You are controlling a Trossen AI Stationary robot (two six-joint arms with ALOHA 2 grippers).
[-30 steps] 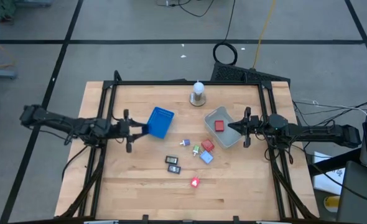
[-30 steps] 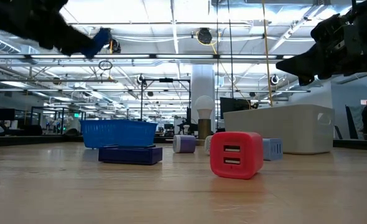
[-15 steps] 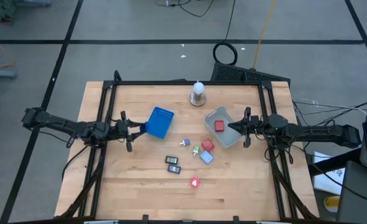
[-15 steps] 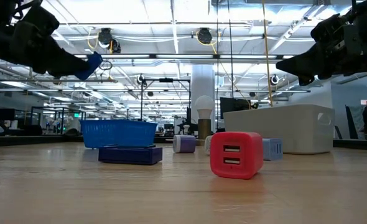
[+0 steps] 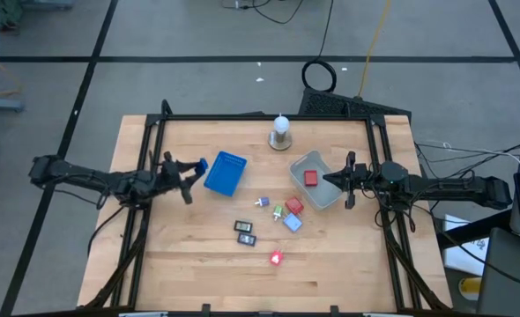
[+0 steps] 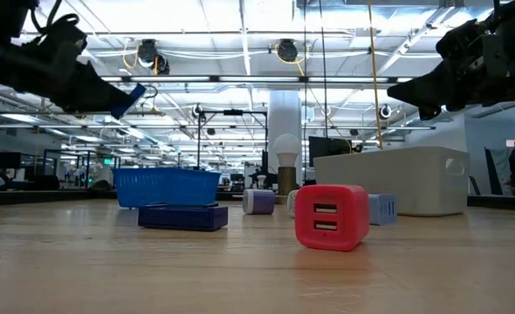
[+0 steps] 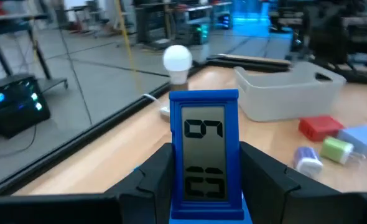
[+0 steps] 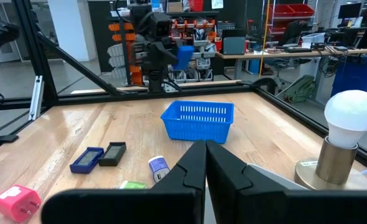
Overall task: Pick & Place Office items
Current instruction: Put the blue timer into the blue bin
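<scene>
Your left gripper [image 5: 192,166] grips a small blue display unit [image 7: 204,149], raised at 9 o'clock of the blue mesh basket [image 5: 226,173]; the carry step appears in hand. Next, move it over the basket and release. Right gripper [image 5: 328,181] is closed, empty, over the grey tray [image 5: 323,199].

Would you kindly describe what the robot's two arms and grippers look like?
Both arms are slim, dark, jointed links with black cables trailing along them. The left gripper and right gripper each end in two matte black fingers of angular, wedge-like shape. No markings are readable on the arms or grippers.
</scene>
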